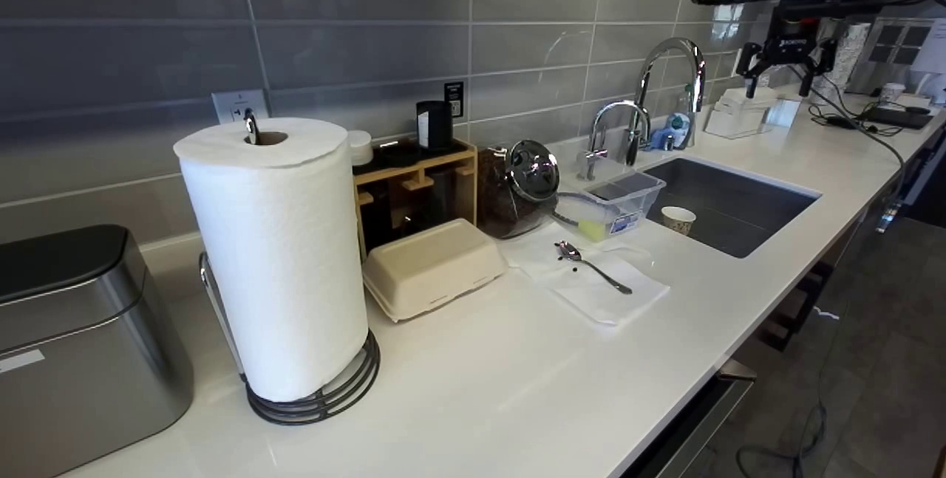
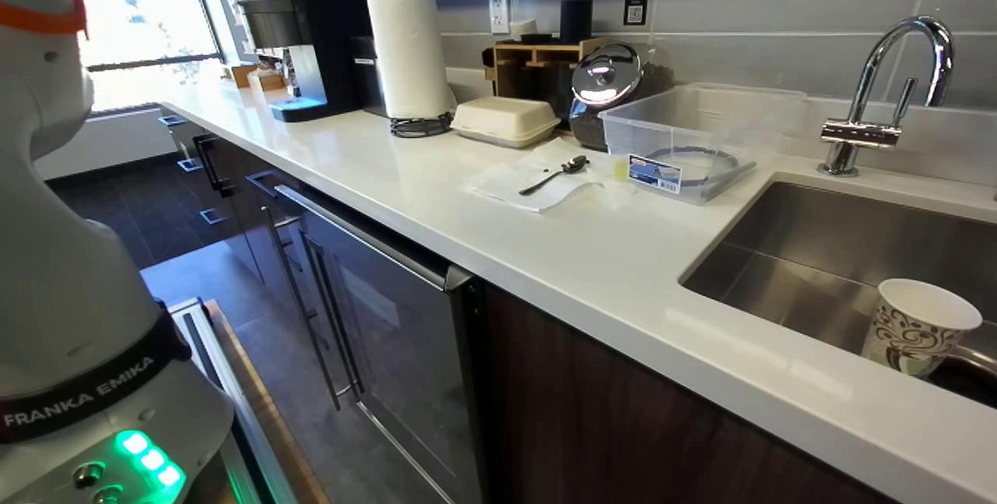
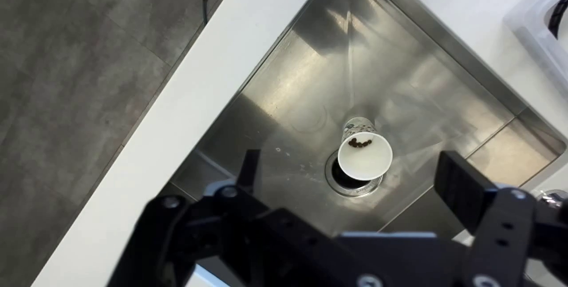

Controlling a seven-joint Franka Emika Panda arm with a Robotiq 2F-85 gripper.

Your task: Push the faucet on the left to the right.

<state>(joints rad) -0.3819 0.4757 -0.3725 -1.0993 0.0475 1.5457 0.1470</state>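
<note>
Smaller faucet (image 1: 592,159), tall faucet (image 1: 697,68), gripper (image 1: 778,90) spread wide.
In an exterior view, both faucets are mounted near the back edge of the worktop (image 1: 473,389), the tall one just right of the smaller; farther right, the gripper is held raised.

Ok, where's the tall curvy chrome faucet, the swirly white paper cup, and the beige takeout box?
Tall curvy chrome faucet (image 1: 674,43), in an exterior view: spout's top.
Swirly white paper cup (image 3: 366,158), in the wrist view: white inside.
Beige takeout box (image 1: 434,261), in an exterior view: the lid.
</note>
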